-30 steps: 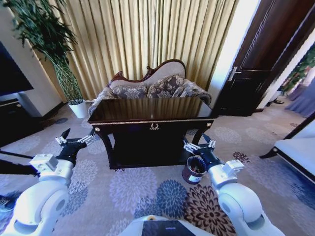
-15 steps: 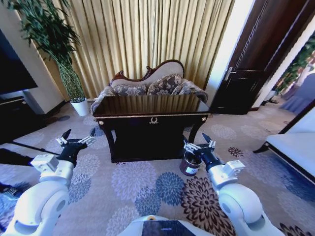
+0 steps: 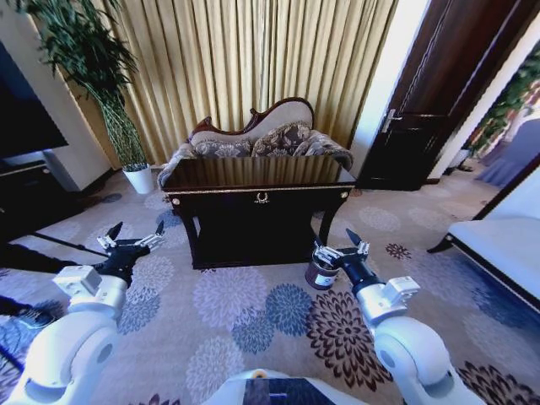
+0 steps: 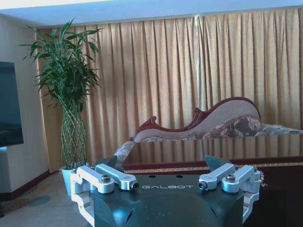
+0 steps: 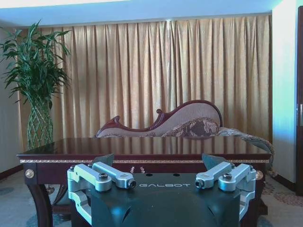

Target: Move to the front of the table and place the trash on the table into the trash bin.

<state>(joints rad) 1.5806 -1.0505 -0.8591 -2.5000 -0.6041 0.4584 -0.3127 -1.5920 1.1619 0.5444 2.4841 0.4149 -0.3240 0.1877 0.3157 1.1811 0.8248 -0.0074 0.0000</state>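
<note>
The dark glossy table with gold trim stands ahead in the middle of the head view, and its top reflects the curtains. I can make out no trash on it from this angle. The maroon trash bin sits on the carpet by the table's front right leg. My right gripper hovers open just in front of the bin, empty. My left gripper is open and empty, off the table's left front corner. In the wrist views, the left gripper and the right gripper face the table edge-on.
A carved chaise stands behind the table against gold curtains. A tall plant in a white pot is at the back left, with a black TV stand nearer left. A dark door and a pale seat are on the right. Patterned carpet lies open in front.
The whole picture has shifted: table and bin look smaller and farther, with more carpet in front, so the camera has moved back. Both arms hold the same pose, grippers still open.
</note>
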